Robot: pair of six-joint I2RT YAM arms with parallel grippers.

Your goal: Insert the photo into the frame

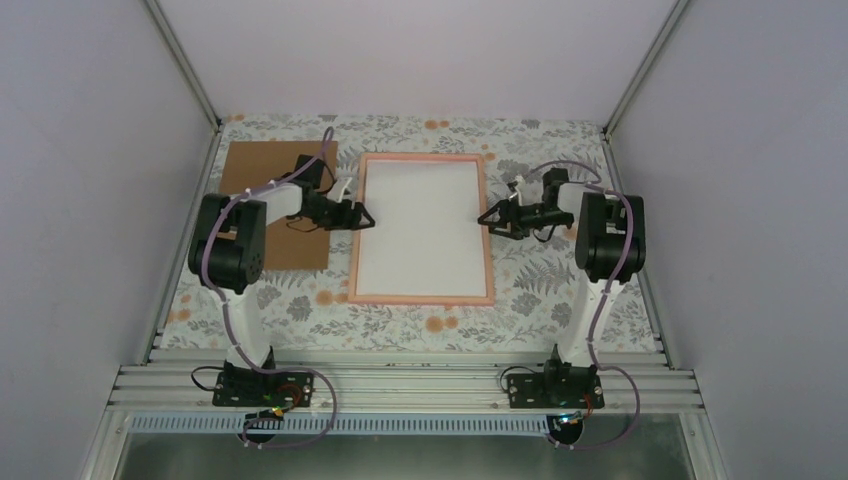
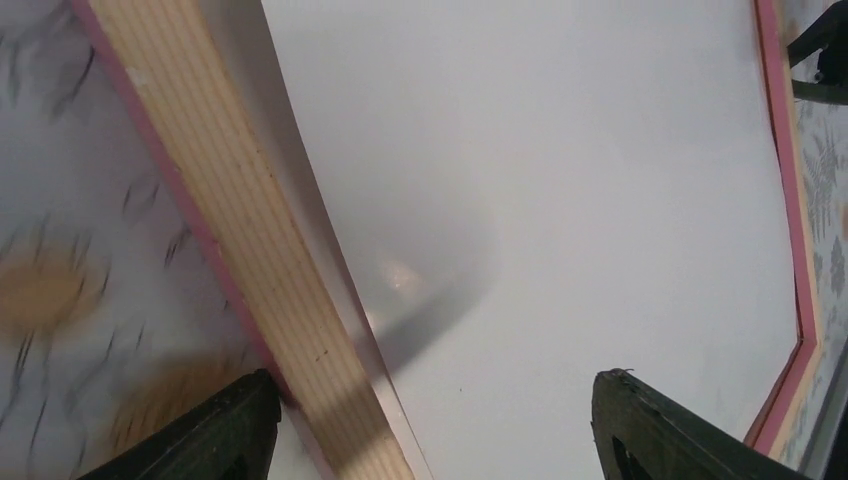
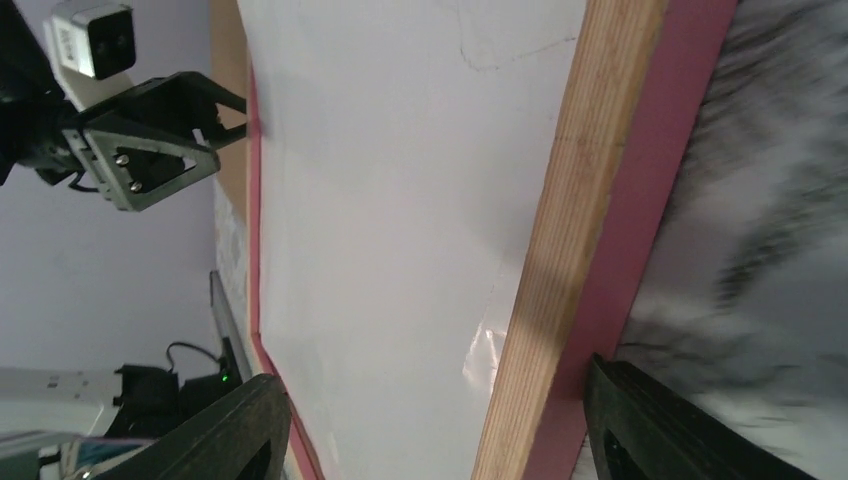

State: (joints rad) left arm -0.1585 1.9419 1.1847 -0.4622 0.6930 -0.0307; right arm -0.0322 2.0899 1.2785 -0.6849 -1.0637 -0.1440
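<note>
Pink frame (image 1: 420,299) lies flat mid-table on the floral cloth (image 1: 420,325), long sides running away from the arm bases.

Left arm: reaches forward, then bends inward. The left gripper (image 1: 366,217) is low at the frame's left rail, about halfway along. Its wrist view shows the jaws spread wide, one finger (image 2: 235,430) by the rail's outer side, the other over the white fill, nothing pinched.

Right arm: mirrors it. The right gripper (image 1: 486,218) is at the right rail, jaws likewise wide apart; the rail (image 3: 590,200) passes between the two fingers, closer to the outer finger (image 3: 680,430).

Around: a brown cardboard sheet (image 1: 270,170) lies flat just left of the frame, under the left forearm.

Frame close up: narrow pink border, with a pale wood-grain strip (image 2: 250,230) inside it. A thin white sheet (image 1: 420,225) fills the opening — its left edge curls up slightly at the rail. Only plain white shows.
</note>
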